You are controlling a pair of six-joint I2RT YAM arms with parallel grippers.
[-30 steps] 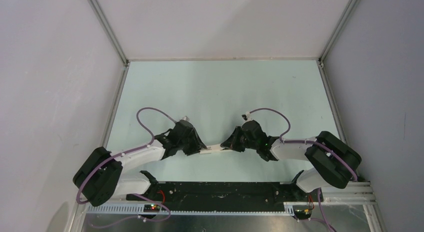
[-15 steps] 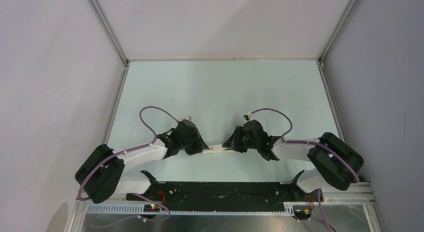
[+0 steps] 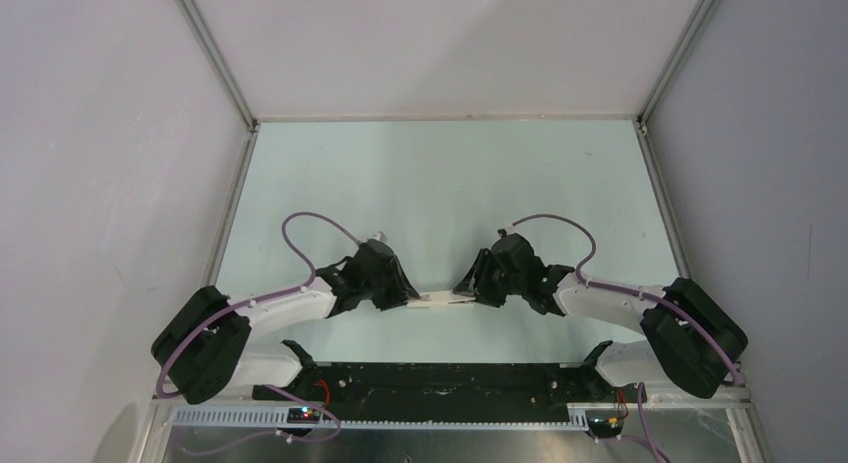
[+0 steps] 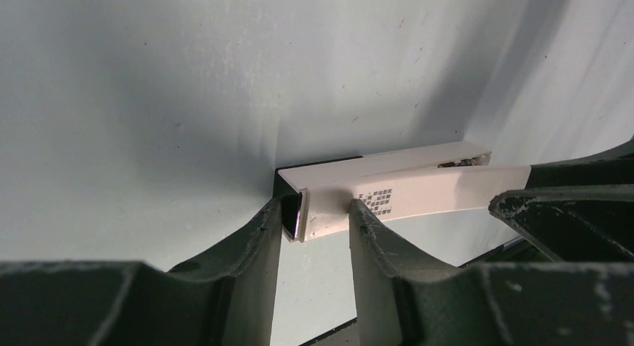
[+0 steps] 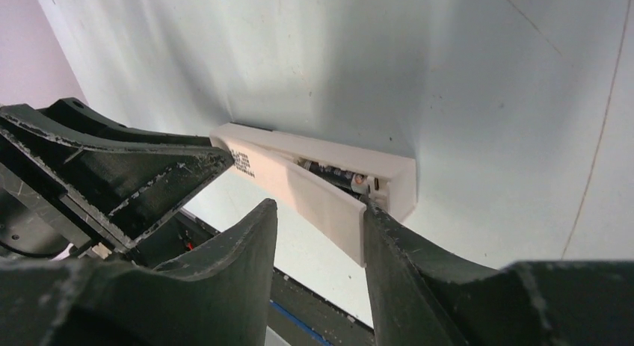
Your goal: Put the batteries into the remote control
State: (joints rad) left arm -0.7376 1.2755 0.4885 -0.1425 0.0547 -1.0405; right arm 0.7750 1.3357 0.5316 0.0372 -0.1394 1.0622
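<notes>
The slim white remote control [image 3: 440, 299] hangs just above the table between both arms. My left gripper [image 4: 314, 219] is shut on its dark end [image 4: 288, 183]. The back cover [image 5: 321, 200], printed with small text, stands ajar along the remote [image 5: 392, 174]. In the gap a dark battery [image 5: 333, 172] with a metallic end lies in the compartment. My right gripper [image 5: 320, 211] is open around the cover's free end, whose edge touches only one finger [image 5: 389, 241]. From above, the left gripper [image 3: 405, 301] and right gripper [image 3: 470, 293] face each other.
A black rail [image 3: 440, 378] with cable ducts runs along the near edge under the arm bases. Pale walls with metal frame posts [image 3: 215, 58] close in the pale green table [image 3: 440, 183] on three sides.
My right gripper has opened from shut and its arm has drawn back a little to the right. The left gripper keeps the same hold on the remote.
</notes>
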